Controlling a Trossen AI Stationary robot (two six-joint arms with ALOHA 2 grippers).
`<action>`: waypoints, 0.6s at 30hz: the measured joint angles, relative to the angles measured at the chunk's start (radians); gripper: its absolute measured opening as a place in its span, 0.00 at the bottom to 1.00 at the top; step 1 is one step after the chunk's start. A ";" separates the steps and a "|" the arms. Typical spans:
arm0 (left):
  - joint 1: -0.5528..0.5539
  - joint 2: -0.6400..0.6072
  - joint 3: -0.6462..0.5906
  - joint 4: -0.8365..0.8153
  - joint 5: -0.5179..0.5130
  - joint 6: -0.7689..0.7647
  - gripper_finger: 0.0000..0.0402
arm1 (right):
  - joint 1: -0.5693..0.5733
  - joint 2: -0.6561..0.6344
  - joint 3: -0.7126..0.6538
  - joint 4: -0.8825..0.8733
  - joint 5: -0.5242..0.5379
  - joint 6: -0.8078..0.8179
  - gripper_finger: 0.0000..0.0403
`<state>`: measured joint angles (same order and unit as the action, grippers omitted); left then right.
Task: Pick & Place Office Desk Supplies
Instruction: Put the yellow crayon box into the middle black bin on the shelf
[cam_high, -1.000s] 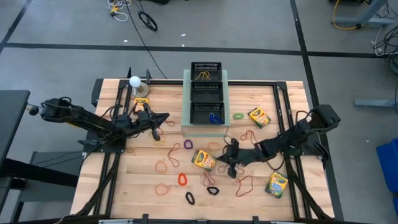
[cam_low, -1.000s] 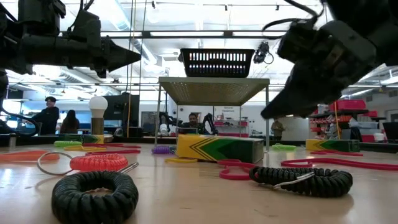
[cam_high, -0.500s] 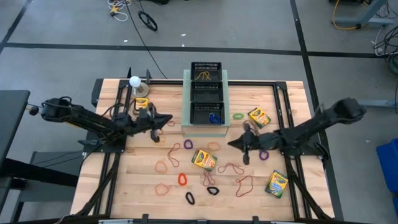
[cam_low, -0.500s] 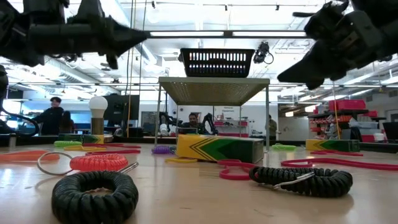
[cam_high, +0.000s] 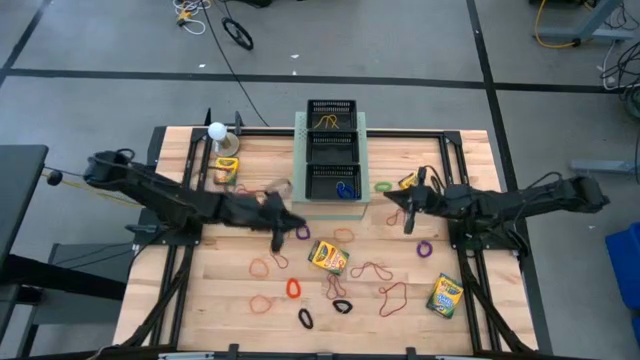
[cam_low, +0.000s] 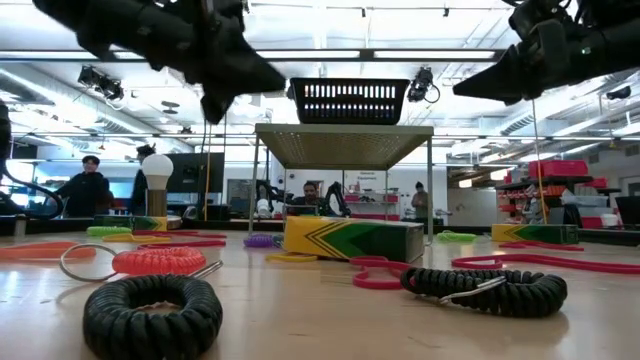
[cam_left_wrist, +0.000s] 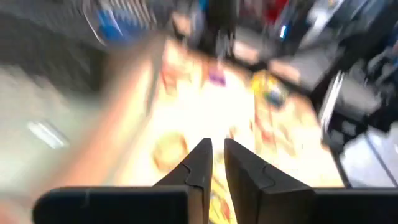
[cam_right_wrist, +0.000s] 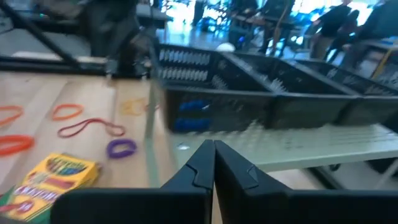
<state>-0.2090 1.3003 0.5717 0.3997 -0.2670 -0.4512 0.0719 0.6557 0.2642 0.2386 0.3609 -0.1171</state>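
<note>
Thin rubber-band loops (cam_high: 283, 243) in red, orange, purple and black lie scattered over the wooden table. Three black mesh trays (cam_high: 332, 150) stand in a row; the near one holds a blue loop (cam_high: 345, 188). Crayon boxes lie flat at the middle (cam_high: 327, 257), near right (cam_high: 443, 296) and far left (cam_high: 227, 168). My left gripper (cam_high: 285, 230) hovers above the loops left of the trays, its fingers (cam_left_wrist: 239, 171) a narrow gap apart with nothing between them. My right gripper (cam_high: 400, 205) hangs shut in the air (cam_right_wrist: 209, 149) right of the trays, above a red loop.
The trays sit on a large pale-green perforated shelf (cam_high: 330, 207) at the table's far middle. A white ball on a stand (cam_high: 217, 130) is at the far left corner. Coiled black cords (cam_low: 152, 315) lie near the front edge. People stand in the room beyond.
My left gripper has swung from beside the far-left crayon box toward the table's right and near side, tipping and rolling. My right gripper has risen and drawn back from the middle crayon box toward the far right, ending beside the trays.
</note>
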 joint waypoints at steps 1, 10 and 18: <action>-0.023 0.037 0.023 -0.036 -0.018 -0.039 0.15 | -0.007 -0.007 0.000 -0.001 0.000 -0.004 0.03; -0.085 0.340 0.187 -0.169 -0.094 -0.340 0.38 | -0.016 -0.016 0.000 -0.035 -0.003 -0.015 0.03; -0.063 0.480 0.314 -0.269 -0.062 -0.424 0.43 | -0.016 -0.015 0.000 -0.035 -0.003 -0.038 0.03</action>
<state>-0.2721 1.7801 0.8862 0.1305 -0.3289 -0.8748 0.0563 0.6403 0.2642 0.2040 0.3580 -0.1555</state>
